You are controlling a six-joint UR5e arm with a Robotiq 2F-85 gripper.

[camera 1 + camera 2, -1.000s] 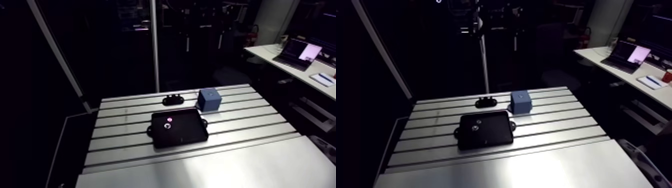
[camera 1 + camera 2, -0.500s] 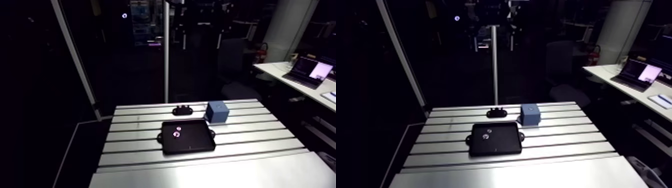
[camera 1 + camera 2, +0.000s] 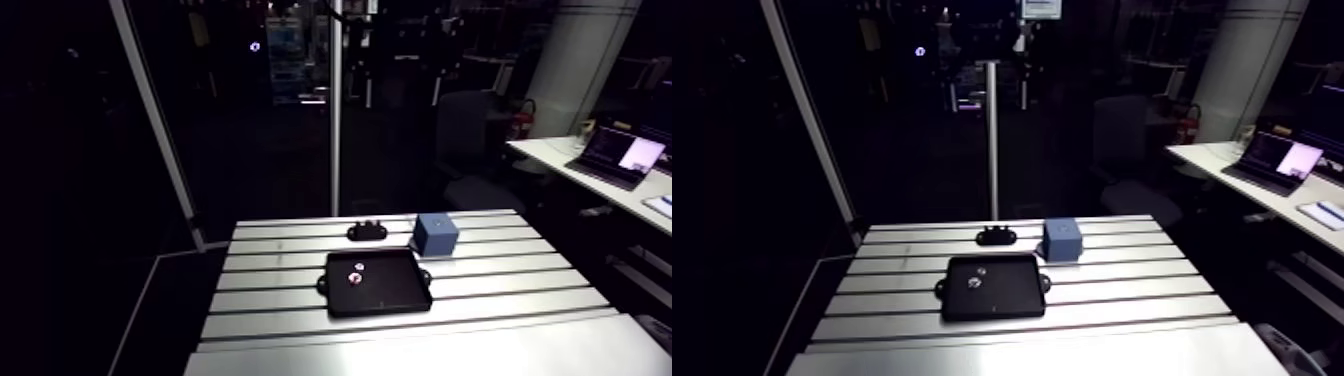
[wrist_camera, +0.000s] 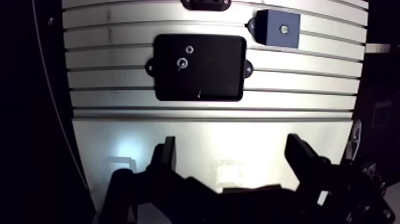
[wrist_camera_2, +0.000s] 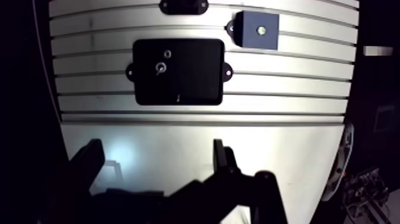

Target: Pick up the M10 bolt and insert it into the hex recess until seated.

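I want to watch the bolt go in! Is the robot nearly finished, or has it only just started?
Nearly finished. Done: the bolt sits in the hole on top of the blue block; the small shiny parts in the black tray are other ones. In hand: nothing; the claw is open and empty, high above the table. Left: nothing but to finish backing away.

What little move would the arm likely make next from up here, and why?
Probably keep drawing back and up, away from the black tray: the gripper is open, holds nothing and hangs over bare table well short of it, while the bolt is already in the blue block.
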